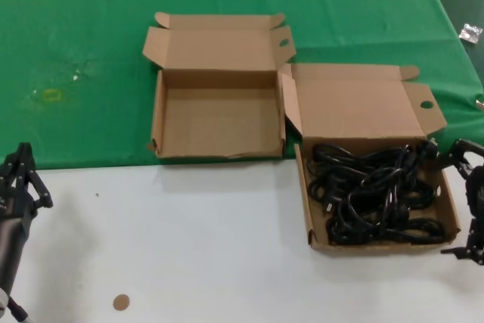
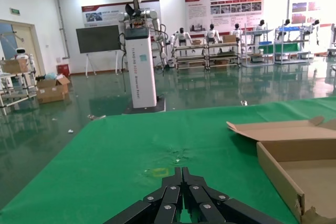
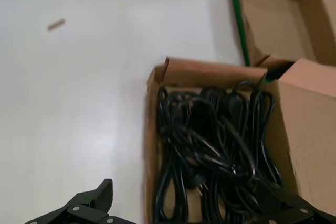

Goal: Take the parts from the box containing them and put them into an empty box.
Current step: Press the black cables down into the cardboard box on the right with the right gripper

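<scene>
Right gripper (image 3: 184,211) spread wide beside the cord box (image 1: 311,209)
Black power cords (image 1: 374,194) fill it; left gripper (image 2: 181,192) clenched, parked well apart from the empty box (image 1: 158,115)

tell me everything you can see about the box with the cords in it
The box with the cords is a shallow brown corrugated cardboard mailer, open, its hinged lid folded back at the far side with a round hole in a side flap. It sits flat on the white surface, its lid over the green cloth, close beside the empty box. Tangled black power cords fill it. The right end effector hovers open at its outer edge.
</scene>
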Controlling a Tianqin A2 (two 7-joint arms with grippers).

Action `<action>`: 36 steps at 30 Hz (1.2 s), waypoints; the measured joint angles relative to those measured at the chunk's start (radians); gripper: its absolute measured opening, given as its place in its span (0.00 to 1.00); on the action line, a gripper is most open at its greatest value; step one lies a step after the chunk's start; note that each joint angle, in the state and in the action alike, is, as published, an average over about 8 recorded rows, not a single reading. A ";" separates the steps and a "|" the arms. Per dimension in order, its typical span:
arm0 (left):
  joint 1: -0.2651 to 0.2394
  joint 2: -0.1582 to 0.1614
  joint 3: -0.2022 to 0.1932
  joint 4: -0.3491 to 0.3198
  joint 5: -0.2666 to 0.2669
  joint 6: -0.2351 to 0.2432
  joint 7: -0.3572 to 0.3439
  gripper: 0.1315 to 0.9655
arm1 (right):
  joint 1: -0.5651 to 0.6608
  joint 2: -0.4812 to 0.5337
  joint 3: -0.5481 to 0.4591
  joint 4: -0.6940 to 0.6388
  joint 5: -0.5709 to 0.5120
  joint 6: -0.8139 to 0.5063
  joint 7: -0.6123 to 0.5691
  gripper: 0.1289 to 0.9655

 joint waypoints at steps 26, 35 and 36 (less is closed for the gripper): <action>0.000 0.000 0.000 0.000 0.000 0.000 0.000 0.02 | 0.149 -0.223 -0.009 -0.260 -0.179 -0.055 -0.183 1.00; 0.000 0.000 0.000 0.000 0.000 0.000 0.000 0.02 | 0.184 -0.268 -0.007 -0.321 -0.198 -0.041 -0.216 0.98; 0.000 0.000 0.000 0.000 0.000 0.000 0.000 0.02 | 0.186 -0.271 -0.007 -0.323 -0.200 -0.041 -0.217 0.97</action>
